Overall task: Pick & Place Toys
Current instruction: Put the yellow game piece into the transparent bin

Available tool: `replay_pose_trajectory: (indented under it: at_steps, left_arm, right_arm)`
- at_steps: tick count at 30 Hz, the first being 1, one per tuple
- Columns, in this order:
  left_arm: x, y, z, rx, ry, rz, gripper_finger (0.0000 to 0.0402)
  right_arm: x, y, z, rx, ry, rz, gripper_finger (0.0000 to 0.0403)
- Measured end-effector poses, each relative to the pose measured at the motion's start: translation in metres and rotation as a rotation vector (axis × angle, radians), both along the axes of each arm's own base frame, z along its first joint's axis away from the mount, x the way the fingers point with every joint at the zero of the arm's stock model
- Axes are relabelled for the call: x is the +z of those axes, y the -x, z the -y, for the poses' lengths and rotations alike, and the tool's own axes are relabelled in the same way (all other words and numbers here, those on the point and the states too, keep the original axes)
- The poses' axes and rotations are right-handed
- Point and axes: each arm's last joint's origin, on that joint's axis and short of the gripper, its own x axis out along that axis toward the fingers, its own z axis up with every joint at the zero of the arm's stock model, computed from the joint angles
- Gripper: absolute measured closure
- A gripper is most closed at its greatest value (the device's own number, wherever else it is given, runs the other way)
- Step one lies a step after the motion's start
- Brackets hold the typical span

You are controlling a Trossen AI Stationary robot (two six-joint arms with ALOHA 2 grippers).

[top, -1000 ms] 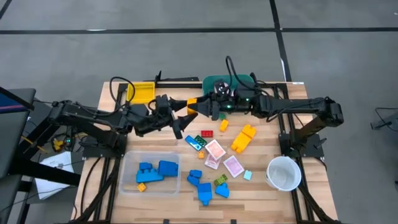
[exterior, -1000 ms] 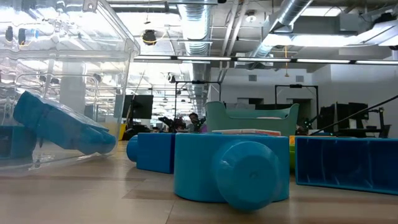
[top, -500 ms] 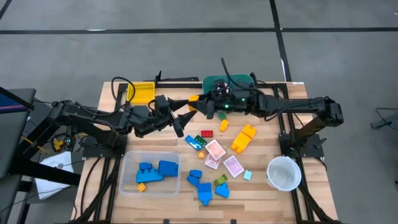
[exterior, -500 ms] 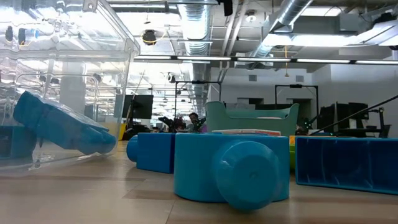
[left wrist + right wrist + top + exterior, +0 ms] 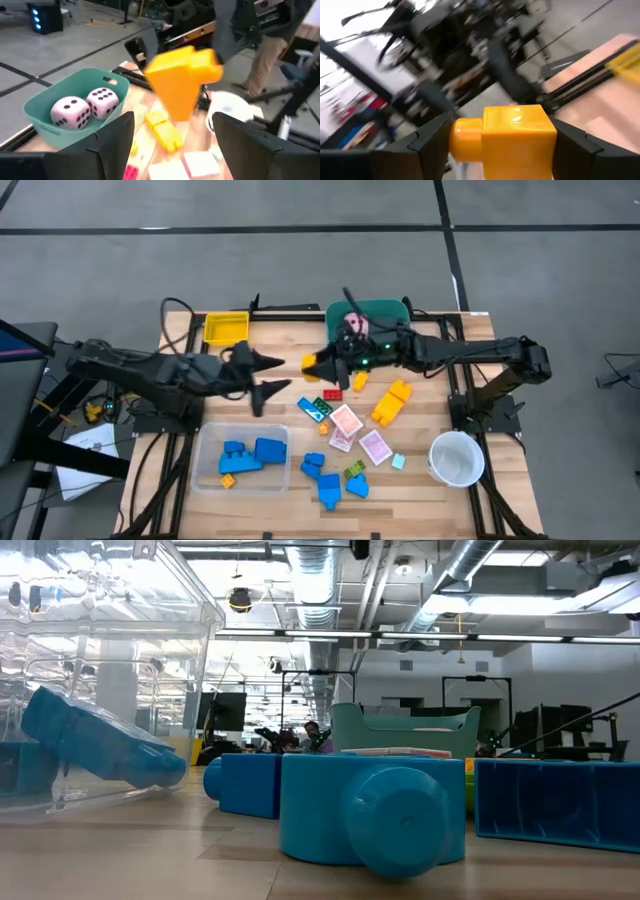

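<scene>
My right gripper (image 5: 322,365) is shut on a yellow-orange block (image 5: 504,132), held above the table's middle just in front of the teal tub (image 5: 385,309). Two pink dice (image 5: 87,106) lie in the tub. My left gripper (image 5: 268,374) stands open to the block's left, apart from it, with nothing between its fingers (image 5: 112,145). More toys lie on the table: a yellow block (image 5: 391,402), pink-white cards (image 5: 346,423), red (image 5: 331,394) and blue blocks (image 5: 326,482). My right gripper pinches the yellow-orange block between its two fingers, one on each of two opposite sides (image 5: 547,137). The fingers come in about level, from the table's right. The block is lifted clear of the table and sticks out beyond the fingertips (image 5: 310,363).
A clear tray (image 5: 205,475) with blue blocks stands at the near left, a yellow tray (image 5: 226,329) at the far left, and a white cup (image 5: 457,458) at the near right. In the low view large blue blocks (image 5: 375,815) fill the foreground.
My left gripper, which was up close to the block, has drawn back toward the table's left edge and now stands clear of it. The yellow-orange block stays in my right gripper, which has tipped a little.
</scene>
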Motion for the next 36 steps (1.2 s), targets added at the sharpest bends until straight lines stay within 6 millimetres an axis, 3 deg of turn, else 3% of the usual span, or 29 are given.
replay_pose_trajectory:
  at_steps: [7,12,17,21,27,36]
  left_arm:
    - [0.022,0.064,-0.002,-0.078,0.091,0.076,0.0137]
    - [0.042,0.104,-0.011,-0.125,0.151,0.250,0.0137]
    - [0.054,0.130,-0.021,-0.134,0.180,0.377,0.0137]
    - [0.056,0.138,-0.025,-0.133,0.175,0.401,0.0137]
    - [0.056,0.137,-0.024,-0.132,0.140,0.392,0.0137]
    - [0.052,0.123,-0.018,-0.133,0.104,0.337,0.0137]
  right_arm:
    - [-0.021,-0.016,-0.006,0.182,0.023,-0.039,0.0143]
    - [-0.045,-0.044,-0.010,0.298,0.017,-0.007,0.0143]
    - [-0.060,-0.080,-0.019,0.383,0.068,0.001,0.0143]
    - [-0.061,-0.112,-0.035,0.484,0.099,0.044,0.0143]
    - [-0.076,-0.152,-0.061,0.587,0.113,-0.037,0.0143]
    - [-0.107,-0.173,-0.106,0.659,0.222,-0.246,0.0143]
